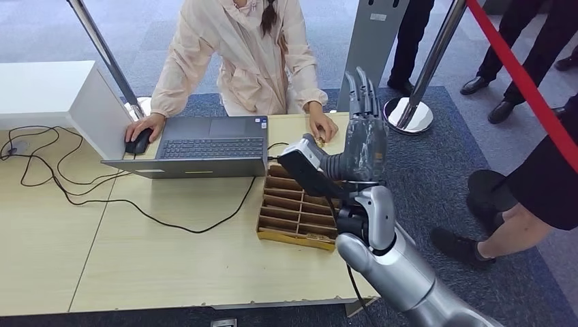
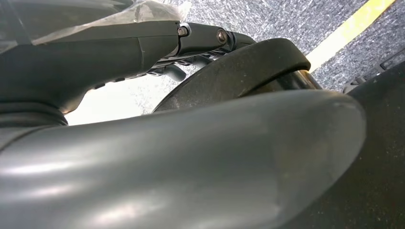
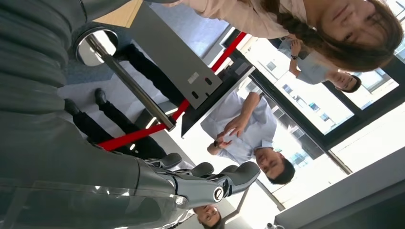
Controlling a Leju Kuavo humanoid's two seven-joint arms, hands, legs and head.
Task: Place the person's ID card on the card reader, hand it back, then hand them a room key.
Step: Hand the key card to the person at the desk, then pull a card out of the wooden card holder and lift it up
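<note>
Right hand point(image 1: 358, 136) raised above the right end of the wooden table point(image 1: 170, 266), fingers straight and close together pointing away from the robot, thumb spread out to the side, nothing in its grasp. Just left of the right hand, a person's hand point(image 1: 322, 126) resting on the tabletop over something small, too small to tell whether it is the ID card. Directly below the palm, a divided wooden tray point(image 1: 293, 211). Off to the thumb side, an open laptop point(image 1: 211, 146). Left hand point(image 2: 143, 47) seen too close to tell how its fingers lie.
</note>
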